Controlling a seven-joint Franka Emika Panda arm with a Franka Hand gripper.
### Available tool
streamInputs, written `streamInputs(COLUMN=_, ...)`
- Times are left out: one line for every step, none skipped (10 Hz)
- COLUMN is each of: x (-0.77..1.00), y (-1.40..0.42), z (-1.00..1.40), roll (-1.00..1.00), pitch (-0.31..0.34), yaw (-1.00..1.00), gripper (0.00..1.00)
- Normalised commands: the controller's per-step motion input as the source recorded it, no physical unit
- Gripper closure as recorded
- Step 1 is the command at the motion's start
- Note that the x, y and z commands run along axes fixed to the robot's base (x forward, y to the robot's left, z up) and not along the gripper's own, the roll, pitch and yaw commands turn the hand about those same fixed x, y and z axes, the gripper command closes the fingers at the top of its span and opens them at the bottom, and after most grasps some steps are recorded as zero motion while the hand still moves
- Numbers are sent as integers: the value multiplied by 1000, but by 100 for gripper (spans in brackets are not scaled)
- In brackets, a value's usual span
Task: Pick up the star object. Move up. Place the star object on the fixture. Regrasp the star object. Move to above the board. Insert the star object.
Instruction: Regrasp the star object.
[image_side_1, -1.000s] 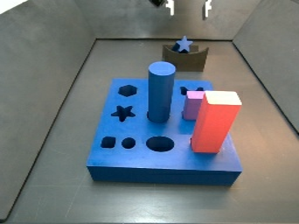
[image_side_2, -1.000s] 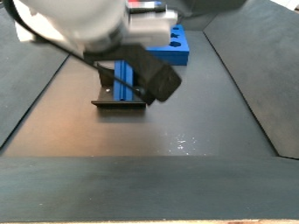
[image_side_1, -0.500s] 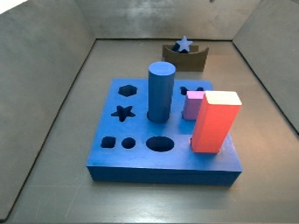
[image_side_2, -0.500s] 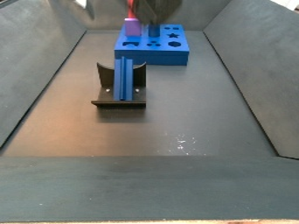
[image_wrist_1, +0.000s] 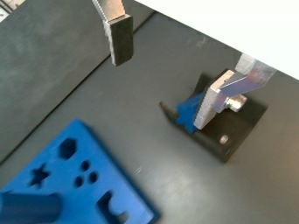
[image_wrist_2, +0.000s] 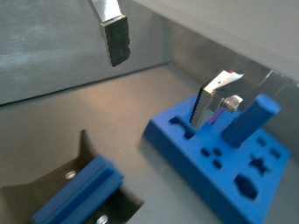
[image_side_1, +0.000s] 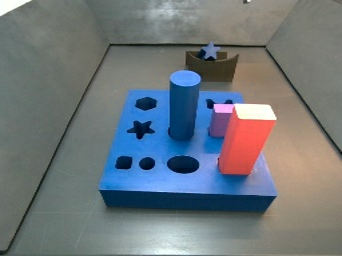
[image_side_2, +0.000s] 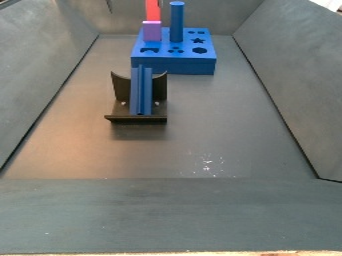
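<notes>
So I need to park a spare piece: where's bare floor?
Free: the floor between the board and the fixture holding the star object, and in front of the board. Crowded: the board's top. The gripper, jaws open, hangs high above.

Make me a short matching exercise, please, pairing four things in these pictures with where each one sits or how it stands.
Things:
1. star object
2. red block
3. gripper
4. tall blue cylinder

Places or states:
a. upright in the board, beside the purple piece
b. open, nothing between its fingers
c. resting on the fixture
d. upright mid-board, behind the round hole

Pairs: 1-c, 2-a, 3-b, 4-d
</notes>
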Motion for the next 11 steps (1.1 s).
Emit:
streamInputs(x=-40, y=-19, z=7, roll=1000, pitch=10, yaw=2, gripper=0)
streamInputs(x=-47, y=-22, z=19, roll=1000, pitch=3, yaw=3, gripper=0)
streamInputs(x=-43, y=-20, z=13, roll=1000, pitch=-4, yaw=4, gripper=0)
streamInputs(x=-34, y=-23, z=-1, roll=1000, pitch=-11, yaw=5, gripper=0)
streamInputs(x=-29, y=-22, z=-1, roll=1000, pitch=-17, yaw=6, gripper=0)
streamInputs(x=-23, y=-19, z=5, roll=1000, pitch=-24, yaw=7, gripper=0)
streamInputs(x=-25, y=-17, z=3, roll=1000, pitch=-26, yaw=9, gripper=0)
streamInputs(x=-25, y=-18, z=5, roll=1000, pitch=-24, yaw=11, gripper=0)
streamInputs(x=-17, y=-18, z=10, roll=1000, pitch=-21, yaw=12, gripper=0)
streamInputs(x=-10, y=-19, z=9, roll=1000, pitch=-19, yaw=13, gripper=0)
streamInputs(x=5, y=-20, z=4, roll=1000, pitch=-9, yaw=14, gripper=0)
